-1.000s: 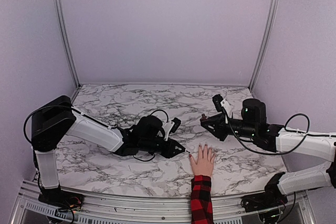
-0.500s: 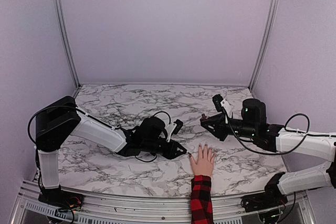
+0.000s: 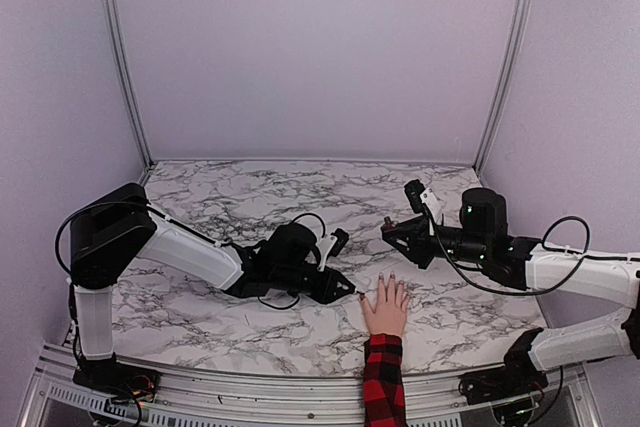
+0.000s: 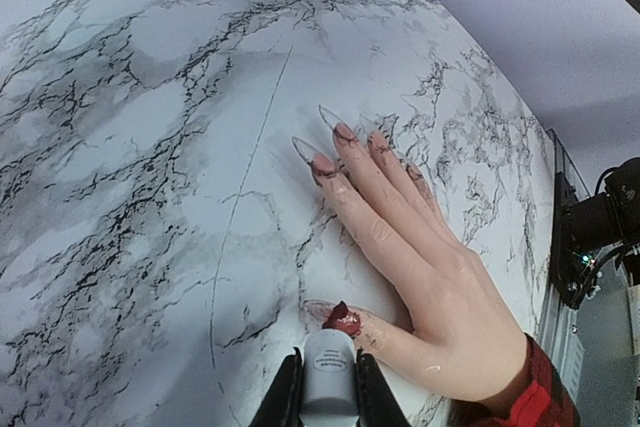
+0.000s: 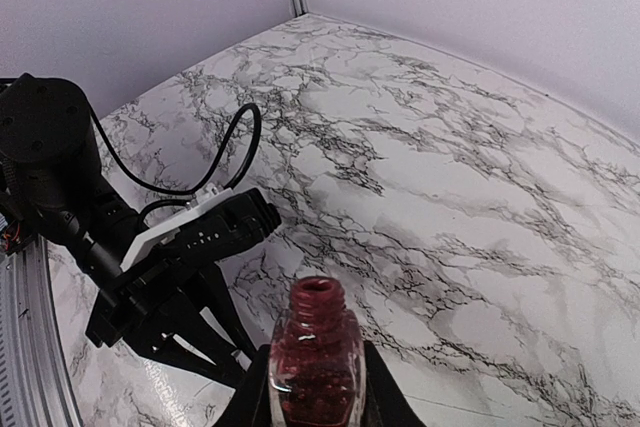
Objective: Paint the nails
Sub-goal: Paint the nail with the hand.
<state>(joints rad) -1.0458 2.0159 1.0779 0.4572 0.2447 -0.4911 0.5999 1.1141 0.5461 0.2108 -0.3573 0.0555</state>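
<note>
A pale hand (image 3: pixel 385 307) in a red-and-black plaid sleeve (image 3: pixel 384 382) lies flat on the marble table near the front edge. Its nails (image 4: pixel 318 159) are long and pointed, with dark polish near their bases. In the left wrist view the thumb nail (image 4: pixel 347 323) carries wet red polish. My left gripper (image 4: pixel 328 362) is shut on a white brush cap (image 4: pixel 328 387), and the brush tip rests on that thumb nail. My right gripper (image 5: pixel 314 352) is shut on an uncapped bottle of red polish (image 5: pixel 315 367), held upright above the table, behind the hand.
The left arm (image 3: pixel 190 252) stretches low across the table with a looped cable (image 3: pixel 305 217). The right arm (image 3: pixel 560 272) reaches in from the right. A metal rail (image 3: pixel 250 387) runs along the front edge, and purple walls enclose the marble table (image 3: pixel 270 187).
The left arm has edged slightly to the right, with the brush staying at the thumb. The right arm, the bottle and the hand have not moved.
</note>
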